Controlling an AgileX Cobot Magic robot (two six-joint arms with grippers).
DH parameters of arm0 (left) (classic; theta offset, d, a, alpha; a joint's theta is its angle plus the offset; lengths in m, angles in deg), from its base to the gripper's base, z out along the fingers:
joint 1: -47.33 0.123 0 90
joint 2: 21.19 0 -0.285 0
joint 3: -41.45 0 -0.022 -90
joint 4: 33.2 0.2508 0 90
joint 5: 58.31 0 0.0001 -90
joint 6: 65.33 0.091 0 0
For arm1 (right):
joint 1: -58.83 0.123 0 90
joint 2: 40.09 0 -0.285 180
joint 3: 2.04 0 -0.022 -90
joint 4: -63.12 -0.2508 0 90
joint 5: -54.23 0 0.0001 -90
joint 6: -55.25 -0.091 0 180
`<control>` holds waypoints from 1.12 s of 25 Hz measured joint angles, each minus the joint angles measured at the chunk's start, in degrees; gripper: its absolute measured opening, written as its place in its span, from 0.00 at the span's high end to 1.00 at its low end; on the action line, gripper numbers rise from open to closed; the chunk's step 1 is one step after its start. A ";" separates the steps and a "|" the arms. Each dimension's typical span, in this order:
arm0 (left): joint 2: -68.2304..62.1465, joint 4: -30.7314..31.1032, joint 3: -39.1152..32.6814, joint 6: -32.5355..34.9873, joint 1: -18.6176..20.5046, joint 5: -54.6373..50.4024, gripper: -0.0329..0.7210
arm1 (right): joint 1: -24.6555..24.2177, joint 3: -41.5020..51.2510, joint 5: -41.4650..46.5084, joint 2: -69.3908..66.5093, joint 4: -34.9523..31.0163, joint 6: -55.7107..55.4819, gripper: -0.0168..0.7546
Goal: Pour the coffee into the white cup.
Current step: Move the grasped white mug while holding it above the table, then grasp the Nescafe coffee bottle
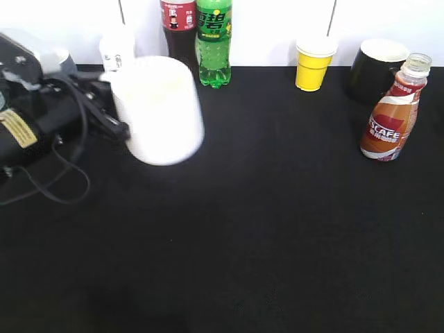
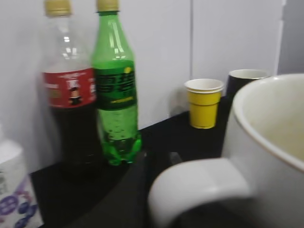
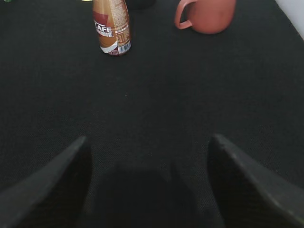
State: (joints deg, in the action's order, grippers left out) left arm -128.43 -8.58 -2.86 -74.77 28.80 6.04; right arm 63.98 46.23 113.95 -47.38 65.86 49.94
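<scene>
Exterior view: the white cup [image 1: 161, 109] is seen blurred at the left, lifted off the black bench [image 1: 263, 229], gripped at its handle side by the left hand [image 1: 114, 128]. The coffee [image 1: 393, 111] stands upright at the far right, uncapped, just in front of a black mug [image 1: 374, 69]. A yellow cup [image 1: 314, 63], green bottle [image 1: 213, 43] and cola bottle [image 1: 178, 28] line the back edge.

Left wrist view: the cup's handle [image 2: 199, 187] fills the foreground; the hand is clenched on it.

Right wrist view: the right hand [image 3: 147, 183] is released, fingers [image 3: 47, 190] spread wide and grasping nothing. The coffee is well ahead, near a reddish mug [image 3: 209, 15].
</scene>
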 joint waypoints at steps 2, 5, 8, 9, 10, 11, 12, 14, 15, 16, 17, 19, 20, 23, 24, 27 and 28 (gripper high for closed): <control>0.00 0.34 0.86 -0.88 -0.37 -0.18 0.87 | 0.00 0.00 0.00 0.00 0.00 0.00 0.23; 0.00 0.36 1.91 -1.25 -0.37 -1.99 0.87 | 0.00 -1.64 -12.42 -4.37 0.00 -0.06 0.23; 0.00 0.47 1.98 -1.31 -0.37 -3.17 0.87 | 0.00 -1.44 -34.41 -20.74 0.00 0.34 0.23; 0.00 0.47 1.98 -1.36 -0.37 -3.37 0.87 | 0.00 -0.11 -40.74 -26.00 0.00 0.77 0.23; 0.00 0.47 1.98 -1.37 -0.37 -3.65 0.87 | 0.00 2.87 -49.05 -31.04 0.00 0.95 0.23; 0.00 0.47 1.98 -1.37 -0.37 -3.90 0.87 | 0.00 7.11 -58.91 -35.30 0.00 1.04 0.23; 0.00 0.47 1.98 -1.37 -0.37 -3.92 0.87 | 0.00 12.35 -70.05 -39.79 0.35 1.09 0.23; 0.00 0.30 1.98 -1.37 -0.37 -4.03 0.87 | 0.00 19.94 -89.41 -50.56 0.32 0.80 0.23; 0.00 0.30 1.98 -1.37 -0.37 -4.10 0.87 | 0.00 21.87 -94.64 -56.78 0.32 -1.16 0.23; 0.00 0.30 1.98 -1.37 -0.37 -4.21 0.87 | 0.00 22.23 -97.37 -59.64 0.39 -2.66 0.23; 0.00 0.30 1.98 -1.37 -0.37 -4.26 0.87 | 0.00 22.35 -100.39 -62.10 0.44 -3.71 0.23; 0.00 0.30 1.98 -1.37 -0.37 -4.28 0.87 | 0.00 22.35 -106.92 -67.36 0.95 -4.23 0.23; 0.00 0.30 1.98 -1.37 -0.37 -4.28 0.87 | 0.00 22.35 -110.65 -70.90 1.20 -4.30 0.23; 0.00 0.30 1.98 -1.37 -0.37 -4.33 0.87 | 0.00 22.35 -120.08 -83.68 2.55 -4.37 0.23; 0.00 0.30 1.98 -1.37 -0.37 -4.33 0.87 | 0.00 22.35 -125.21 -87.69 2.82 -4.37 0.23; 0.00 0.30 1.98 -1.37 -0.37 -4.33 0.87 | 0.00 20.83 -128.07 -96.76 2.82 -3.49 0.23; 0.00 0.37 1.98 -1.37 -0.37 -4.33 0.87 | 0.00 18.35 -128.49 -98.83 3.24 -2.82 0.21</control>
State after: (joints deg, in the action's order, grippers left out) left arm -128.43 -8.20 -0.89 -76.15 28.43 1.71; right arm 63.98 64.58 -14.54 -146.21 69.10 47.12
